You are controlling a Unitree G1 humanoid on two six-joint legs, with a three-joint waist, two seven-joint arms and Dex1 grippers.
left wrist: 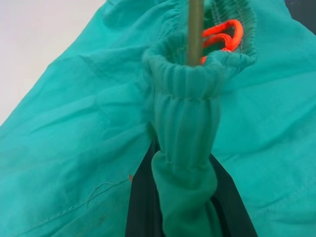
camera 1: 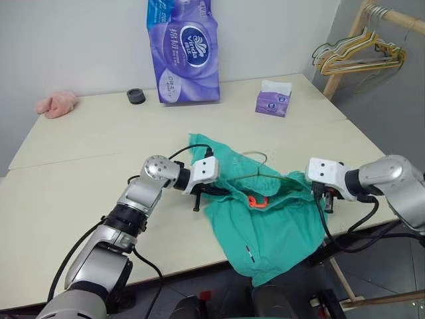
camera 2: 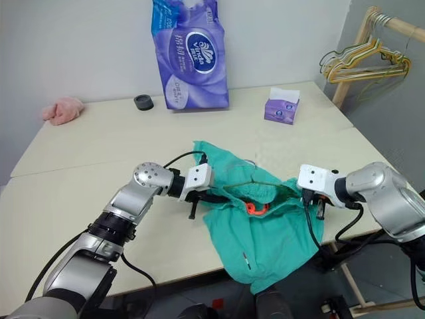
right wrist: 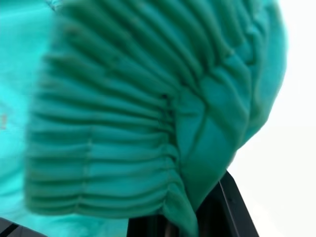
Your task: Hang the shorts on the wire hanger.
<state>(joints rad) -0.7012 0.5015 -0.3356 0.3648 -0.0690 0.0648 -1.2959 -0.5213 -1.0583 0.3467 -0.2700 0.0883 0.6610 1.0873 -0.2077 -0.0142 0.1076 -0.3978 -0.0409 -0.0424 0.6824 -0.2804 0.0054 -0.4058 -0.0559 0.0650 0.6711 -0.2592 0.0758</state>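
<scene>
Centrally placed on the table (camera 1: 80, 166), teal shorts (camera 1: 265, 226) over the wire hanger (camera 1: 255, 174), pinched by both left gripper (camera 1: 211, 193) and right gripper (camera 1: 323, 198); upper centre, purple "Vinda" pack (camera 1: 184, 50).

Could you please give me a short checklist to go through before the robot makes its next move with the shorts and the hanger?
1. Left gripper shut on the waistband of the shorts: ok, gathered elastic is pinched between its fingers.
2. Right gripper shut on the opposite side of the waistband: ok, cloth bunches at its fingers.
3. Wire hanger inside the waist opening: ok, the wire passes into the waistband in the left wrist view.
4. Both hanger shoulders covered by cloth: cannot tell, most of the wire is hidden.
5. Hook free of the shorts: ok, a wire loop lies on the table beyond them.
6. Shorts fully supported: not ok, the legs hang over the table's near edge.
</scene>
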